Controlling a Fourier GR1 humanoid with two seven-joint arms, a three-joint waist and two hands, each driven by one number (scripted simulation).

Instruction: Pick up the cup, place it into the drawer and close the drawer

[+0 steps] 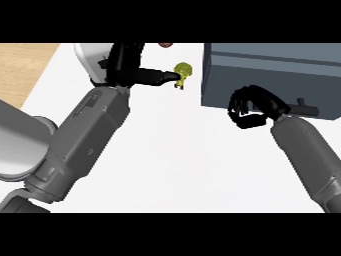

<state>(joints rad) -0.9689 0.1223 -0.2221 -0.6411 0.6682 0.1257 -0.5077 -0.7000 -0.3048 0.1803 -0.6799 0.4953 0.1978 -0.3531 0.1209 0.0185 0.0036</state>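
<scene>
My left hand (132, 70), at eleven o'clock, reaches straight-fingered toward a small yellow-green object (182, 72) at twelve; no cup is recognisable. My right hand (250, 107) curls at the grey drawer unit (276, 75), at two o'clock on the white desk (188, 160).

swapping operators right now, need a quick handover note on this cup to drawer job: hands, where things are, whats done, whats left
Left hand: far side of the counter, fingers pointing at a small yellow-green thing, not curled round it. A white object sits partly hidden behind this hand; it may be the cup, I cannot tell.
Right hand: fingers curled at the front of the grey drawer unit, beside its handle.
Done: drawer looks shut; no cup is held.
Left: confirm where the cup is and whether the drawer is fully closed.
</scene>
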